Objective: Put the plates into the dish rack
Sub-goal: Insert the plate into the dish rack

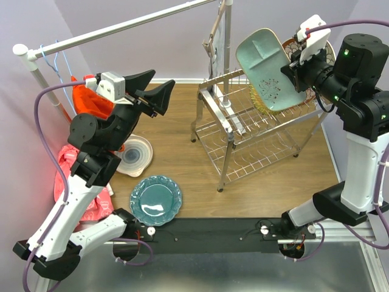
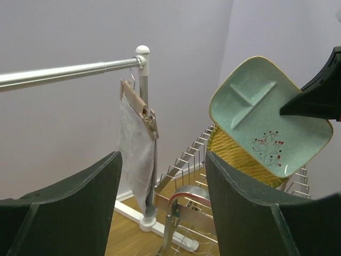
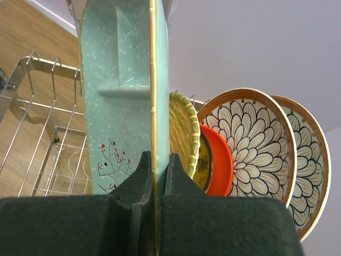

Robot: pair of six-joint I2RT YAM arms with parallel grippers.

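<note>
Fingers of the right gripper (image 3: 157, 159) are clenched on the gold rim of a mint-green divided plate (image 3: 117, 96), one pad on each face. The plate stands edge-on, and its long axis runs straight up and away from the fingertips. Just beyond its back face sits the yellow woven plate (image 3: 181, 128). Past that, standing in a row in the dish rack (image 1: 243, 131), come a dark-yellow patterned plate (image 3: 204, 160), an orange plate (image 3: 219, 160) and two brown-rimmed floral plates (image 3: 250, 138). On the other side of the held plate are bare prongs, so the free slot is probably there, below the fingers and next to the woven plate. Whether the plate's lower edge already touches the wires cannot be told.

Farther out, the left gripper (image 1: 163, 79) hangs in the air with its jaws spread and nothing between them. It is the nearer arm to the white-grey swirl plate (image 1: 135, 155) and the teal scalloped plate (image 1: 155, 200), which lie flat on the table, well apart from the rack.
</note>
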